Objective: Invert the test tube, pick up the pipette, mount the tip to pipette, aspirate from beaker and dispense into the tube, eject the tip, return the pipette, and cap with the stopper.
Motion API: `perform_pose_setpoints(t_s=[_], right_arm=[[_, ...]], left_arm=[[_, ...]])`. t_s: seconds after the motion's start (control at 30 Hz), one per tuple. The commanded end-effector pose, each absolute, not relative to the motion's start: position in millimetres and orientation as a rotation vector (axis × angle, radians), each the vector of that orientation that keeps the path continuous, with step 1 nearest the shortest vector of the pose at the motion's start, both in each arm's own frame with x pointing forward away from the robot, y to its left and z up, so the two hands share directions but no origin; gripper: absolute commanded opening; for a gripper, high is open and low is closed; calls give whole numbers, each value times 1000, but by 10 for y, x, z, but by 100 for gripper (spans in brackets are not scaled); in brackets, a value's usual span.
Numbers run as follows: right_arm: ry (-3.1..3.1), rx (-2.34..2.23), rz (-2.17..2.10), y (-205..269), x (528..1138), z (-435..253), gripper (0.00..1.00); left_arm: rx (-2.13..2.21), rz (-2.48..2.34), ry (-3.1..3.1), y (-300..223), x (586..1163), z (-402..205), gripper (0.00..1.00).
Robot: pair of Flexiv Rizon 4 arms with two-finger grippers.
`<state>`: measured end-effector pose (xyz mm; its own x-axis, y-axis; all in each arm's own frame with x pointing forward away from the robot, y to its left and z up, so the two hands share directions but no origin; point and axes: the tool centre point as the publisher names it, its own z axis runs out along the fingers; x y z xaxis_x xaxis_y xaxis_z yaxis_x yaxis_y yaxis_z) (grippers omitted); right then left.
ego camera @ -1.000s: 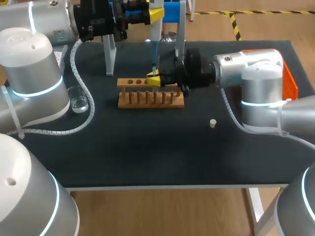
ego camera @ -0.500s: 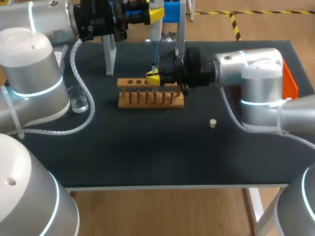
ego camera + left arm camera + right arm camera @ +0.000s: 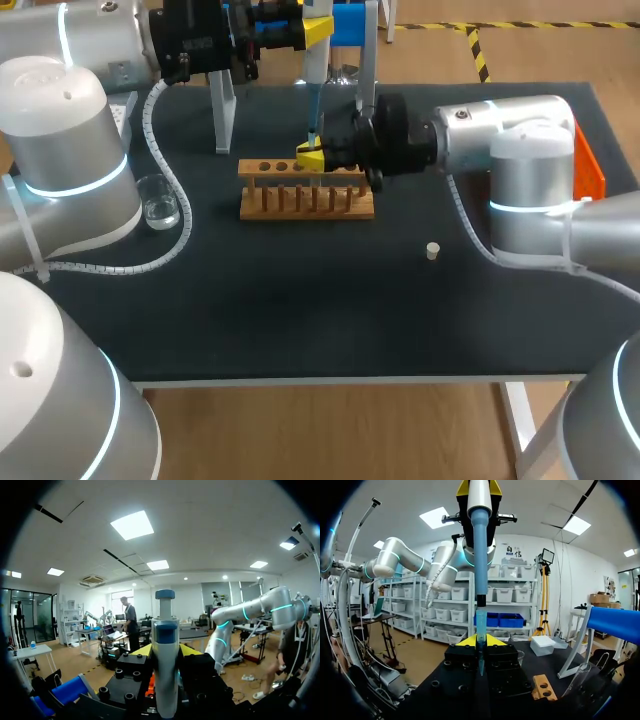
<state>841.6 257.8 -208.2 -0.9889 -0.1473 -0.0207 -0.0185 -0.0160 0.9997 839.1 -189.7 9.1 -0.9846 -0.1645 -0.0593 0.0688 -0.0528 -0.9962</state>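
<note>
My left gripper (image 3: 312, 30) is clasping the pipette (image 3: 313, 85) by its upper body over the far middle of the table (image 3: 300, 320). The pipette is hanging upright with its mounted tip (image 3: 481, 625) pointing straight down. The tip's thin end is sitting right at my right gripper (image 3: 312, 157), which is reaching in level from the right and hovering just over the wooden rack (image 3: 305, 203). In the right wrist view the tip is running down along that gripper's middle line. The right gripper is clamping the tip. The beaker (image 3: 158, 203), holding a little clear liquid, is standing near the table's left side, well apart from the rack. The small pale stopper (image 3: 432, 250) is lying alone on the dark tabletop to the right of the rack and nearer the front edge. A white stand (image 3: 222, 115) is rising at the far side behind the rack, and an orange object (image 3: 592, 175) is showing behind the right arm.
</note>
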Motion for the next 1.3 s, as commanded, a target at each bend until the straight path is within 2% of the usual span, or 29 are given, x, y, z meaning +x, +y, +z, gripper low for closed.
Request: perform_pose_setpoints(t_s=[0.03,1.3], right_arm=[[-2143,182,-2165,2566,8404,-2067,0],[-2150,184,-2164,2565,8407,-2019,0]], left_arm=[[-102,-2167,2047,-1886,8394,97,0],[-102,-2167,2047,-1886,8394,97,0]])
